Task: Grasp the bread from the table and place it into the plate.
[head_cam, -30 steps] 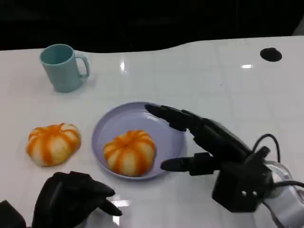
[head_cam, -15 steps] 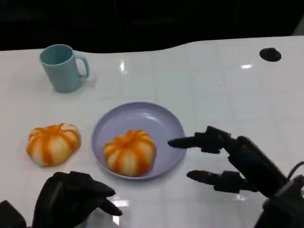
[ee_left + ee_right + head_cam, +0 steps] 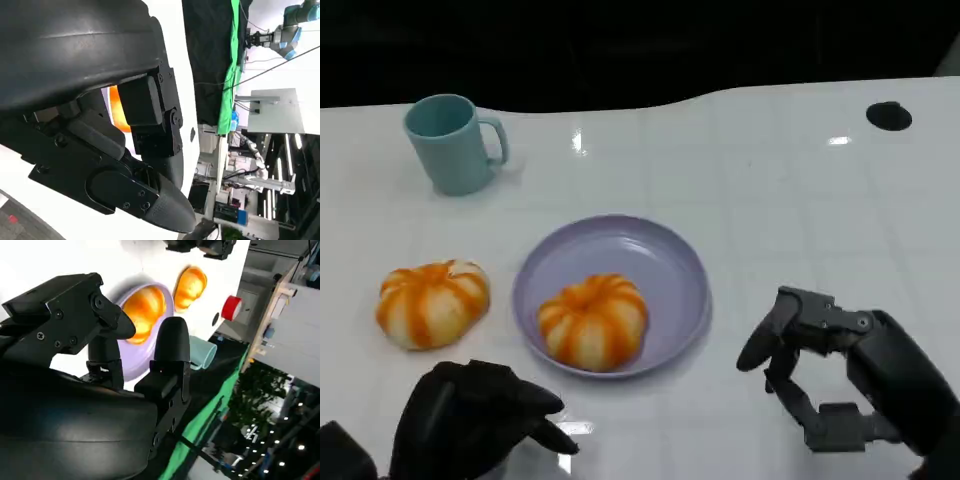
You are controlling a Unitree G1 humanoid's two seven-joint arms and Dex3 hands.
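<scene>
We see the white table (image 3: 770, 200) spread across the head view, and on it, near the middle, the lilac plate (image 3: 660, 260). One bread roll (image 3: 593, 320) with orange stripes lies inside the plate, toward its seven o'clock rim. A second bread roll (image 3: 431, 302) sits on the table at nine o'clock from the plate, just beside it but apart. The teal mug (image 3: 450, 142) stands upright at about eleven o'clock from the plate, well apart.

Our right hand (image 3: 840, 375) has changed most: a second ago its fingers reached over the plate's three o'clock edge; now it has drawn back to four o'clock of the plate, clear of the rim, fingers curled inward and holding nothing. Our left hand (image 3: 475, 420) lies where it lay before, at seven o'clock from the plate, fingers curled in with nothing in them. The rolls, plate and mug have not moved.
</scene>
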